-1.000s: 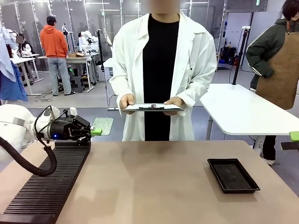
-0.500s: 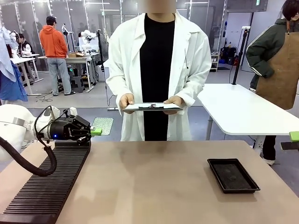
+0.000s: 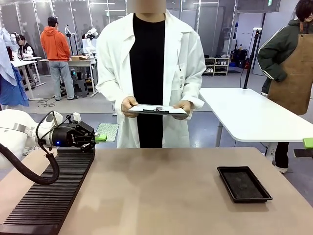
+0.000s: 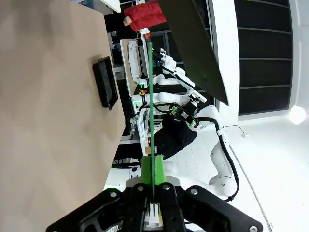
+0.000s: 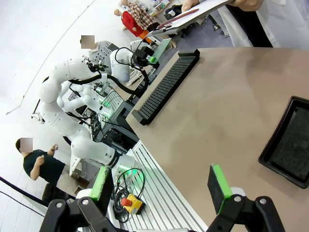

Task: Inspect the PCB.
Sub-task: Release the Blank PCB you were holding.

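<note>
Looking across the table (image 3: 161, 196) from the front, we see our left gripper (image 3: 100, 137) at the left side, above the far end of a black ribbed rack (image 3: 49, 196). Its green pads are clamped on one edge of the PCB (image 3: 108, 131). The board hangs roughly level in the air, jutting out from the fingertips. Opposite us a person (image 3: 151, 63) in a white coat holds a clipboard (image 3: 157, 109) in both hands. A black tray (image 3: 243, 183) sits on the right part of the table. One green pad of our right gripper (image 3: 307, 142) peeks in at the right edge; from here we cannot tell how its jaws stand.

From the left wrist we look straight along the board. The PCB (image 4: 150, 106) shows edge-on as a thin green line rising from between the pads (image 4: 146, 169), which press shut on it. The tray (image 4: 105, 82) lies on the table off to one side.

From the right wrist, our right gripper (image 5: 159, 186) has its jaws spread wide apart near the table's edge. The tray (image 5: 289, 145) lies just beyond one finger. Across the table we make out the rack (image 5: 166, 84) and, past its far end, the left gripper with the PCB (image 5: 163, 48) close below the clipboard (image 5: 188, 14).
</note>
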